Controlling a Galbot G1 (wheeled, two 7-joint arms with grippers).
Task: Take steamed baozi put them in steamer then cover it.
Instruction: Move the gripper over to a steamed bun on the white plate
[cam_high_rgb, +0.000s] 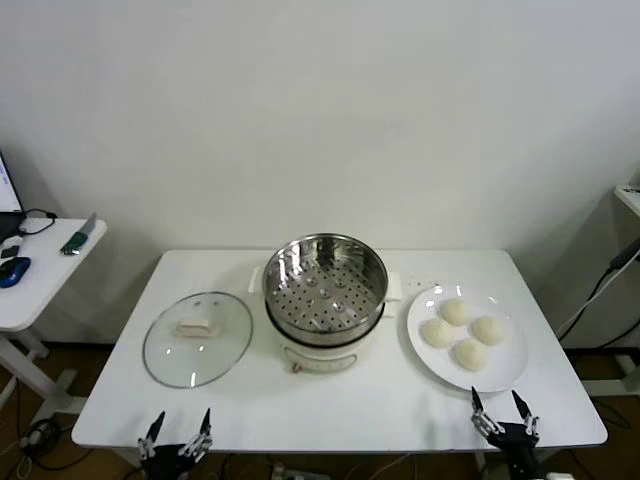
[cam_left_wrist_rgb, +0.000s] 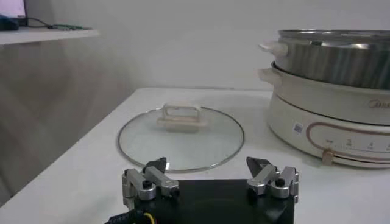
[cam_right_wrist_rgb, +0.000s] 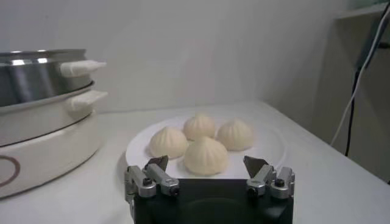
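Observation:
Several cream-white baozi (cam_high_rgb: 462, 332) lie on a white plate (cam_high_rgb: 505, 371) at the table's right; they also show in the right wrist view (cam_right_wrist_rgb: 206, 155). The steel steamer (cam_high_rgb: 324, 288) stands empty on its white cooker base (cam_high_rgb: 320, 358) at the table's middle. The glass cover (cam_high_rgb: 197, 338) with its cream handle lies flat to the left, also in the left wrist view (cam_left_wrist_rgb: 181, 137). My left gripper (cam_high_rgb: 176, 432) is open and empty at the front edge, before the cover. My right gripper (cam_high_rgb: 506, 412) is open and empty at the front edge, before the plate.
A side table (cam_high_rgb: 40, 275) at far left holds a blue mouse and small tools. Cables hang at the far right (cam_high_rgb: 600, 285). The white table's front edge (cam_high_rgb: 340, 440) lies under both grippers.

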